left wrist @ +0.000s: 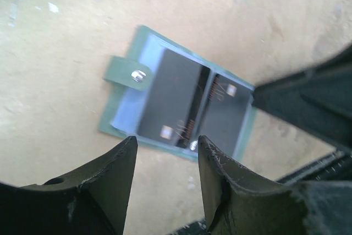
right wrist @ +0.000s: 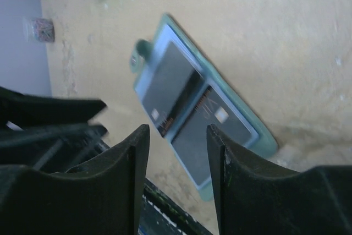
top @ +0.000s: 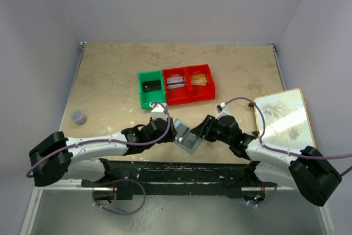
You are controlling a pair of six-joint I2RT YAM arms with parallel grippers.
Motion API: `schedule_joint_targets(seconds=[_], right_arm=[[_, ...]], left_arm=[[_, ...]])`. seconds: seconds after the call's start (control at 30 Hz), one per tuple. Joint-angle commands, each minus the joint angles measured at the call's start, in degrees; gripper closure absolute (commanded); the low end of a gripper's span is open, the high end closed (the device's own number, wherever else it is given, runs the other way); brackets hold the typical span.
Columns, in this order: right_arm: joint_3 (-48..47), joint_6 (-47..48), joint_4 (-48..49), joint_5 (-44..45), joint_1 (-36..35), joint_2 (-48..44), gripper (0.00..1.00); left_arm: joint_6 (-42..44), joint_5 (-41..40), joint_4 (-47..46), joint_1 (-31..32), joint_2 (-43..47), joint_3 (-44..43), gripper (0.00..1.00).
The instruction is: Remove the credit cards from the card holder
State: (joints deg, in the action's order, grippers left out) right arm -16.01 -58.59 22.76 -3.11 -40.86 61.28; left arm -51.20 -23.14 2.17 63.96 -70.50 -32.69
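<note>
The light blue card holder (top: 187,137) lies open and flat on the tan table between my two grippers. In the left wrist view the card holder (left wrist: 127,115) shows a dark credit card (left wrist: 168,94) in one panel and a second dark card (left wrist: 223,115) in the other, with the snap tab (left wrist: 124,74) sticking out at its left edge. My left gripper (left wrist: 165,144) is open at its left edge, holding nothing. My right gripper (right wrist: 177,130) is also open and empty, hovering over the card holder (right wrist: 258,136) and its cards (right wrist: 212,127).
A green bin (top: 150,88) and two red bins (top: 190,83) with items inside stand behind the card holder. A wooden-framed board (top: 283,119) lies at the right. A small grey object (top: 80,116) sits at the left. The black rail (top: 176,171) runs along the near edge.
</note>
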Motion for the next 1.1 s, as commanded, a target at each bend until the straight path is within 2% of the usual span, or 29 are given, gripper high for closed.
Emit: schedule_joint_targets(seconds=[0.0,0.07,0.23,0.37,0.5,0.67,0.9,1.07], right_arm=[[3.95,-9.48,14.0,-2.79,-0.27,1.32,0.52],[4.17,-10.06,15.81,-3.41,-0.27,2.91,0.54],[7.74,-13.33,28.56,-7.07,-0.29,8.04,0.57],[5.77,-12.7,28.95,-9.22,-0.27,13.63,0.57],[5.32,-13.36,34.28,-10.71,-0.28,18.72,0.59],[4.22,-13.51,36.17,-12.78,-0.33,23.9,0.6],[3.33,-14.04,37.88,-12.55,-0.29,28.9,0.66],[3.31,-14.93,38.78,-12.45,-0.27,31.06,0.66]], left_arm=[[4.78,2.49,-0.58,-4.64,-1.52,-2.69,0.55],[6.57,3.84,-0.45,-5.4,-3.44,-4.22,0.57],[8.62,5.73,-0.8,-5.43,-8.1,-7.78,0.61],[9.03,6.63,-1.81,-5.48,-9.71,-8.57,0.62],[9.35,4.06,-0.09,-5.75,-10.52,-8.87,0.62],[10.32,5.85,-0.36,-6.77,-12.25,-9.86,0.62],[9.21,6.78,-0.32,-6.86,-16.27,-11.37,0.63],[8.03,5.75,1.35,-6.83,-17.35,-11.91,0.66]])
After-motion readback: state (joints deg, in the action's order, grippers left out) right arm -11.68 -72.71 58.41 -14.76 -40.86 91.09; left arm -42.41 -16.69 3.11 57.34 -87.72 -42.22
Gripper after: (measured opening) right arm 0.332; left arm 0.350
